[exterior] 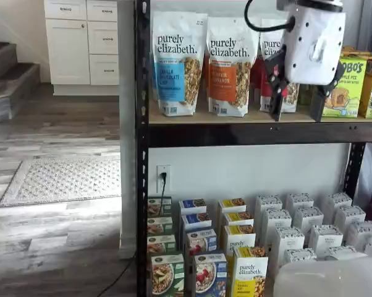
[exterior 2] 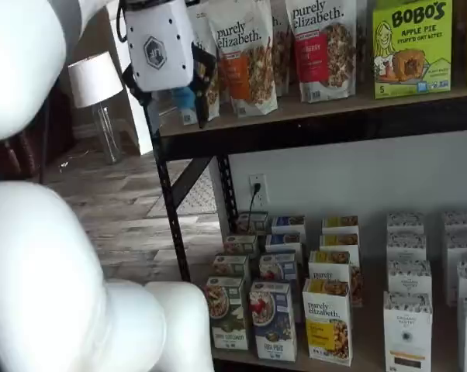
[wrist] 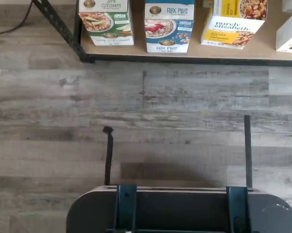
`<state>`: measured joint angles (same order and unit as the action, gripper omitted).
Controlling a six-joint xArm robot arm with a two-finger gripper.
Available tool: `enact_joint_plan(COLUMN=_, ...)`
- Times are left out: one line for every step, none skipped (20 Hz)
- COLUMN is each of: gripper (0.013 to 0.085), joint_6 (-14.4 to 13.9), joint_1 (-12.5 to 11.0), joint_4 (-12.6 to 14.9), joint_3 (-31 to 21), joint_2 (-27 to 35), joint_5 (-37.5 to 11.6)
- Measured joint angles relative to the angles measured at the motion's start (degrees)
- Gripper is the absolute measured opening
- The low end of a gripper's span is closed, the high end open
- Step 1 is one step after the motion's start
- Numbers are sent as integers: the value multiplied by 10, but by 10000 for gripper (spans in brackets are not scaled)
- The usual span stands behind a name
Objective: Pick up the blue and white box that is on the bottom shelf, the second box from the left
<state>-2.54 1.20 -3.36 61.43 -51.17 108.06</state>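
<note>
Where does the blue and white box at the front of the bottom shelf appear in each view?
Wrist view: the blue and white box stands between a green box and a yellow box.
Shelf view: low, at the front of its row.
Shelf view: low, just right of middle.
Shared landmark: the yellow box beside it.

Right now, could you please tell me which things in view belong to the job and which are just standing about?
Job:
- blue and white box
- bottom shelf
- end effector, open, up by the upper level

Not the job:
- green carton
- yellow carton
- granola bags
- white cartons
</note>
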Motion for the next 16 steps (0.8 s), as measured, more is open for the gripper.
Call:
enact_joint_plan(gripper=850, joint_6=-4, joint_1=5, joint_4=2, joint_3=-5, joint_2=0, joint_5=-5)
enact_joint_plan(gripper=850, joint_6=-8, joint_1=10, joint_4=3, joint_3=-12, joint_2=-1, joint_5=-11)
enact_joint_plan(gripper=850, joint_6=-11, joint_1=13, joint_4=4, joint_3=-18, joint_2=-1, joint_5=-17)
enact_joint_plan(gripper=850, joint_6=-13, joint_1=15, joint_4=4, joint_3=-21, joint_2=-1, joint_5=-20)
enact_joint_plan(gripper=850, joint_6=-16, joint_1=18, joint_4=5, joint_3=-27, joint_2=0, joint_5=-23)
enact_joint_plan(gripper=850, joint_6=-18, joint_1=20, joint_4=6, joint_3=-33, joint_2=1, joint_5=-28)
enact_joint_plan(gripper=850, joint_6=-19, joint_1=22, joint_4=5, joint_3=-41, joint_2=1, joint_5=-35)
enact_joint_plan(gripper=850, joint_6=-21, joint_1=23, joint_4=4, joint_3=-48, joint_2=1, joint_5=-41)
enact_joint_plan(gripper=850, joint_6=-23, joint_1=26, joint_4=5, joint_3=-57, joint_2=1, joint_5=-50)
enact_joint_plan(gripper=850, joint_6=-27, joint_1=31, joint_4=9, joint_3=-67, joint_2=1, joint_5=-60)
enact_joint_plan(gripper=850, joint_6=-31, joint_1=36, joint_4=14, joint_3=-73, joint_2=1, joint_5=-66)
enact_joint_plan(gripper=850, joint_6=-34, joint_1=41, joint_4=20, joint_3=-77, joint_2=2, joint_5=-69)
enact_joint_plan(gripper=850, joint_6=-39, joint_1=46, joint_4=24, joint_3=-87, joint_2=2, joint_5=-80)
enact_joint_plan(gripper=850, joint_6=-41, joint_1=49, joint_4=24, joint_3=-102, joint_2=1, joint_5=-95)
enact_joint_plan(gripper=850, joint_6=-43, joint_1=50, joint_4=22, joint_3=-116, joint_2=2, joint_5=-110)
enact_joint_plan(gripper=850, joint_6=-43, joint_1=50, joint_4=20, joint_3=-128, joint_2=4, joint_5=-121)
